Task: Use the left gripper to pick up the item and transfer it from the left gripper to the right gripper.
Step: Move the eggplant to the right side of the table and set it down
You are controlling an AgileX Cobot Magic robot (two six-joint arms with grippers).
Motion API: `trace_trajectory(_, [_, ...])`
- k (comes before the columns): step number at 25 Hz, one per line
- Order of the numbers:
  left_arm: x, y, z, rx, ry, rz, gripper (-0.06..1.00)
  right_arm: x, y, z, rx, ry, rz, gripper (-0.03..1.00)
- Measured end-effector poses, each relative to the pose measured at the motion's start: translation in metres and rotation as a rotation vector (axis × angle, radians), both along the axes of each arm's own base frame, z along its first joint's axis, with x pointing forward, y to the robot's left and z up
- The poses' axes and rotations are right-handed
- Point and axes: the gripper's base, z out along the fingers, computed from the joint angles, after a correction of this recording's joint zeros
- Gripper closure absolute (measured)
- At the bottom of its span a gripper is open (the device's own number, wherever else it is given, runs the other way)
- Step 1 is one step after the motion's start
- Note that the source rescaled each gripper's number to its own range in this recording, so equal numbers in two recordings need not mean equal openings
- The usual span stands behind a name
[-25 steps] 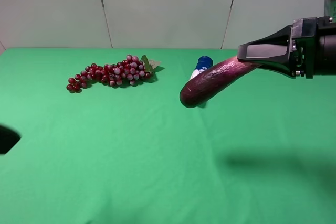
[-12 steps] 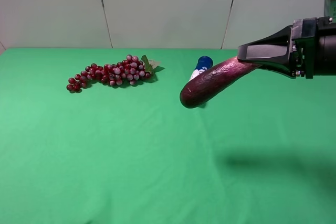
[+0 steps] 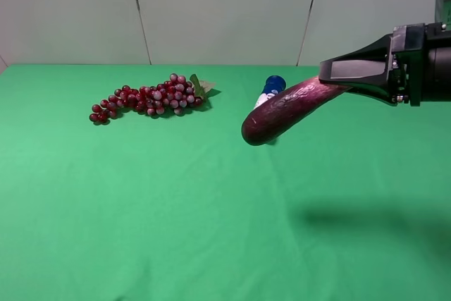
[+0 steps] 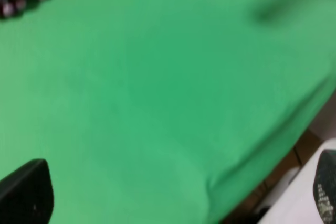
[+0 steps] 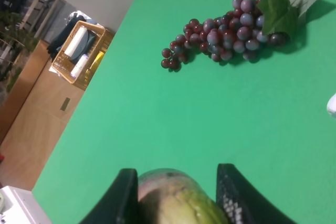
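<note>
Eggplant (image 3: 282,112) clenched between jaws of right gripper (image 3: 326,79); left gripper (image 4: 176,190) jaws released.

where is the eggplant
Right of centre in the high view, the dark purple eggplant is held off the green table by the black right claw.

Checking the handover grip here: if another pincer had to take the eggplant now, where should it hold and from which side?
Probably the bare purple middle of the eggplant, approached from the left of the high view, closing across its width. The right pincer is shut on the stem end; the rest juts out free, slanting down above the table.
</note>
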Motion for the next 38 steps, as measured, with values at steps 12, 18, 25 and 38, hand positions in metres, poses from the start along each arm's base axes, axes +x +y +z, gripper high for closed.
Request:
trace_trajectory(12, [0.0036,0.0036,-0.0004,0.009,-0.006,0.062,-0.05,0.0004,-0.0004,-0.0002,0.0,0.004,-0.008,0.94])
trace_trajectory(18, [0.0038,0.0037,-0.0004,0.036,-0.033,0.036,-0.05,0.0007,-0.0007,-0.0003,-0.002,0.003,-0.012,0.94])
trace_trajectory(25, [0.004,0.004,-0.0004,0.039,-0.036,0.039,-0.05,0.0017,-0.0015,-0.0006,-0.008,0.0,-0.025,0.94])
trace_trajectory(38, [-0.0032,0.005,-0.0003,0.048,-0.027,0.545,-0.05,0.0062,-0.0067,-0.0035,-0.066,-0.017,-0.085,0.95])
